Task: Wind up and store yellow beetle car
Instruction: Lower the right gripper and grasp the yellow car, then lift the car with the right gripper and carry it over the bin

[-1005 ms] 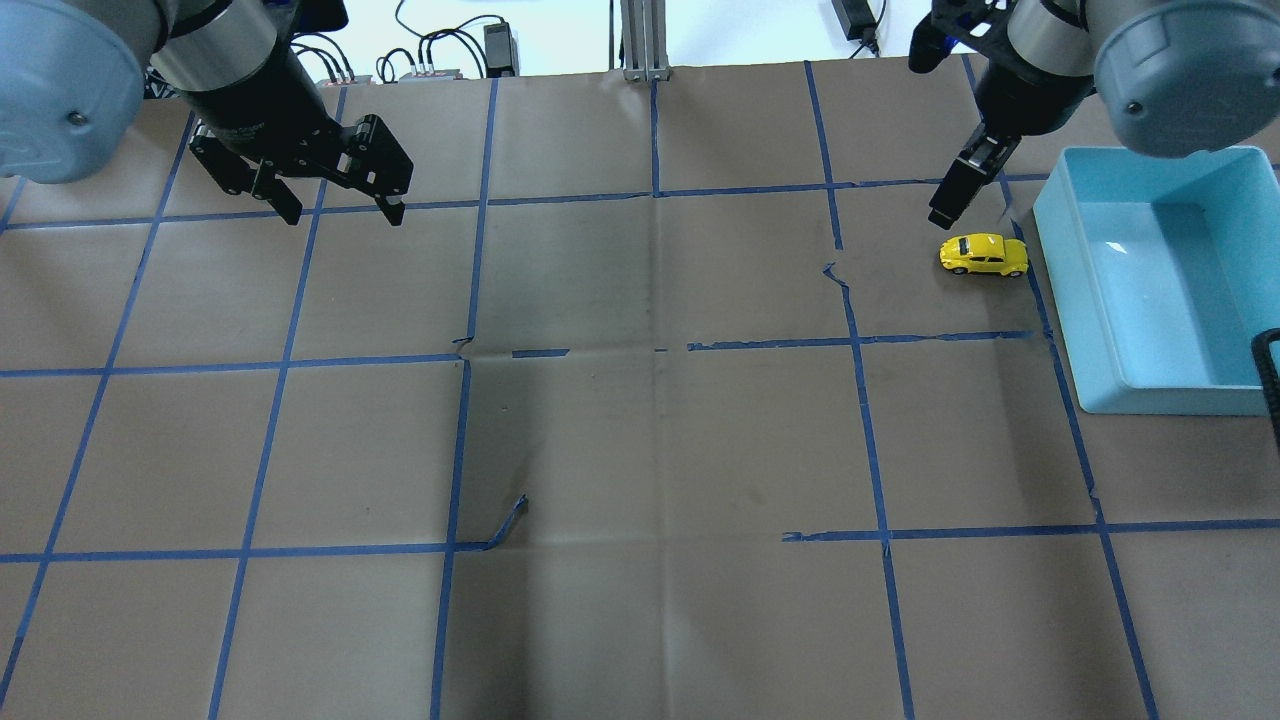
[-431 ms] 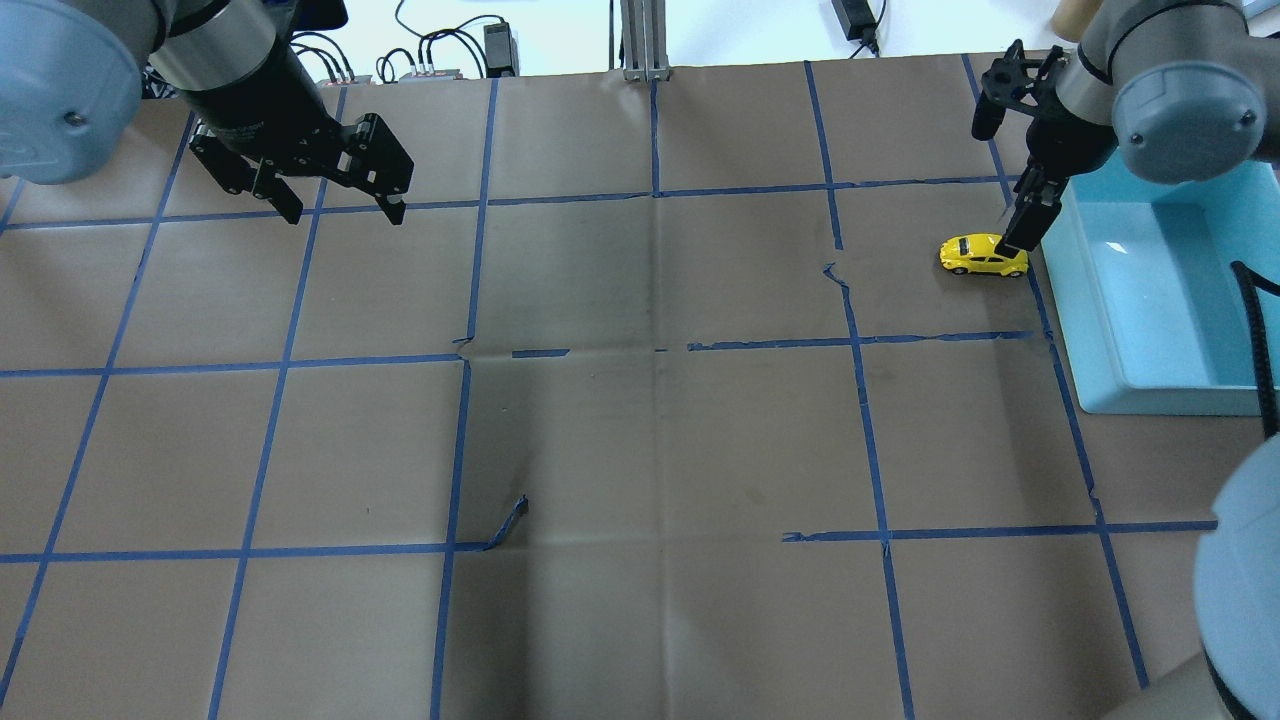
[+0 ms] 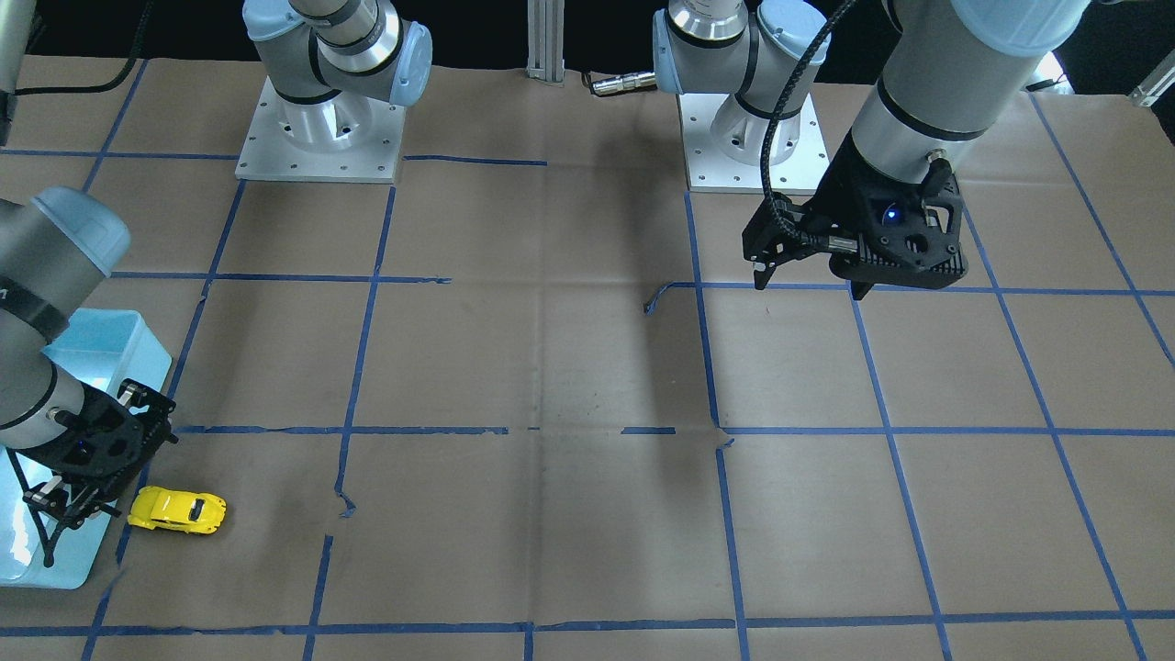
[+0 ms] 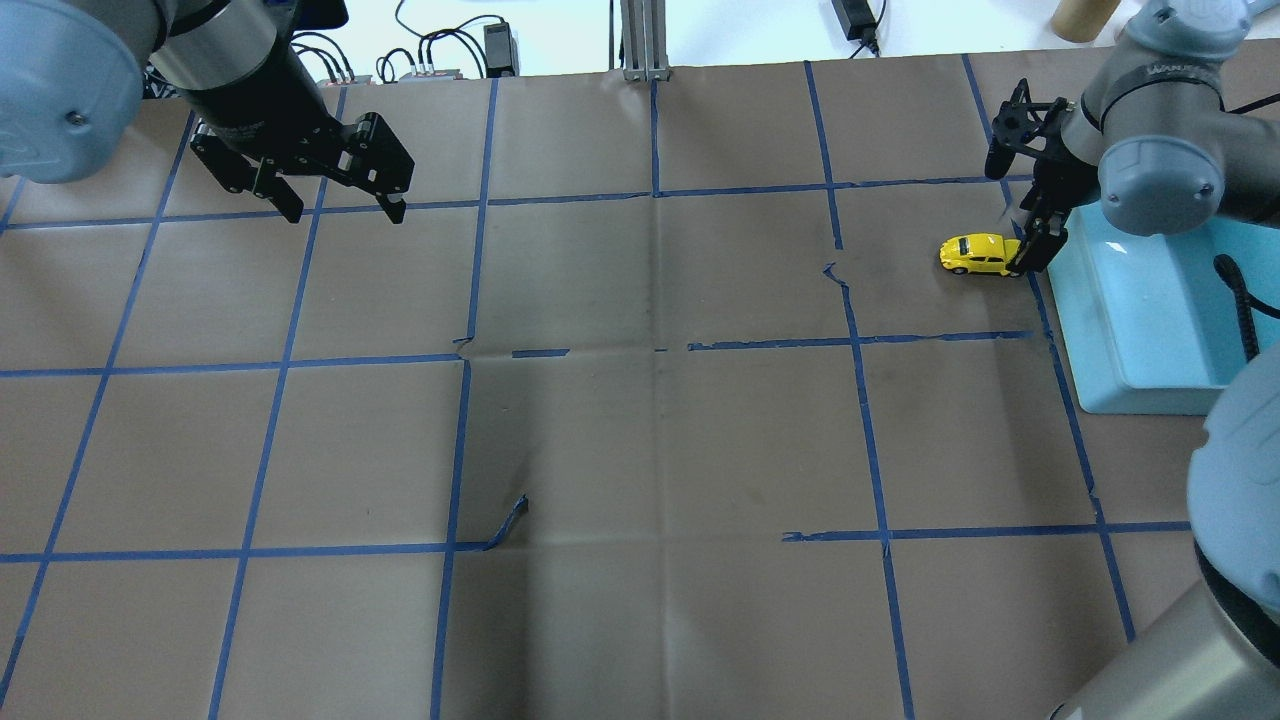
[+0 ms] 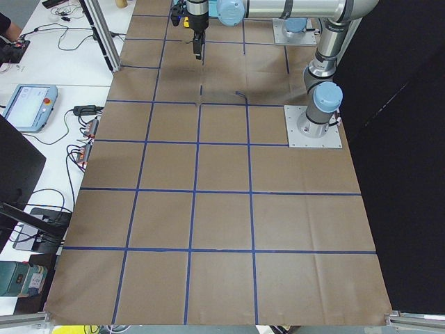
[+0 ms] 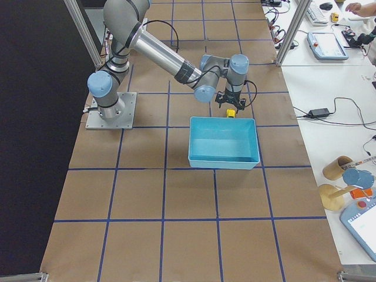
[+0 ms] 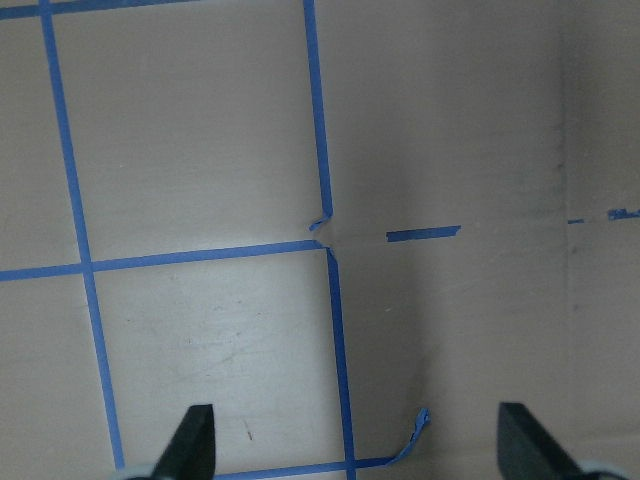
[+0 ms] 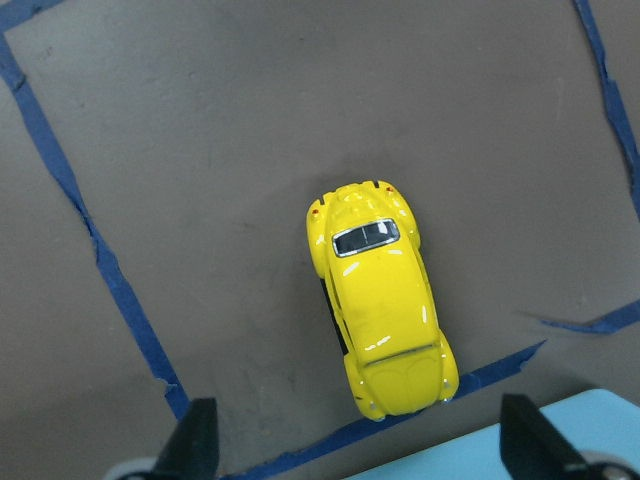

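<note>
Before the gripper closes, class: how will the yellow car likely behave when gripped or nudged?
The car stands on its wheels on flat paper, so a nudge along its length would probably roll it. Its glossy, rounded body may slip unless squeezed squarely across the sides. It looks rigid and small beside the open right gripper, so likely light.

Left arm (image 4: 225, 60) comes in from the left side with the wrist pointing straight down. The left claw (image 4: 343, 212) hangs in the air, raised, jaws spread wide. Right arm (image 6: 157, 49) is stretched far out with the forearm sloping down. The right wrist (image 4: 1160, 170) is folded so the right claw (image 8: 362, 450) points straight down, set low. Its jaws are also wide apart, and both fingertips (image 8: 195, 445) show at the bottom corners of the wrist view.
</note>
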Robot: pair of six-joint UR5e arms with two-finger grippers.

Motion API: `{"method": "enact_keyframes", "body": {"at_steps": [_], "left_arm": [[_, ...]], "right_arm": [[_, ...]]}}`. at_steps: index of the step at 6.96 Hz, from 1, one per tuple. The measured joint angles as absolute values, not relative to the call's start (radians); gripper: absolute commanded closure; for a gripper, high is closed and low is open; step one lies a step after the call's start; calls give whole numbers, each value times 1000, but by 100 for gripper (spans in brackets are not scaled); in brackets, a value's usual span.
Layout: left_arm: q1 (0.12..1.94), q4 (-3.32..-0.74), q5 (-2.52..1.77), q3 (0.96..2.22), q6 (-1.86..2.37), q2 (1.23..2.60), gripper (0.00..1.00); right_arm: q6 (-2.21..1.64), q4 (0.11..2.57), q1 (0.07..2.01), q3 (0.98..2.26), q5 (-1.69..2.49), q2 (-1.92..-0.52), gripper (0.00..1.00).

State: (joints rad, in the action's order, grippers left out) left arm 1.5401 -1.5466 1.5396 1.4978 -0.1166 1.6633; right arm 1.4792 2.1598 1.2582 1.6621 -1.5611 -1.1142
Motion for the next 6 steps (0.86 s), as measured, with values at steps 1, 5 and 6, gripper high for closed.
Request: {"method": "enact_keyframes", "body": {"at_steps": [1, 5, 6], "left_arm": [[1540, -1546, 1539, 1498, -117, 1664, 0], [1541, -1538, 1539, 1496, -119, 1671, 0], [1541, -1537, 1539, 1493, -120, 1674, 0]], "right_arm": [[1500, 2180, 1257, 1659, -1560, -1103, 0], [1618, 2311, 1266, 1655, -1549, -1026, 1], [1638, 2313, 1272, 1656, -1546, -1021, 2]]}}
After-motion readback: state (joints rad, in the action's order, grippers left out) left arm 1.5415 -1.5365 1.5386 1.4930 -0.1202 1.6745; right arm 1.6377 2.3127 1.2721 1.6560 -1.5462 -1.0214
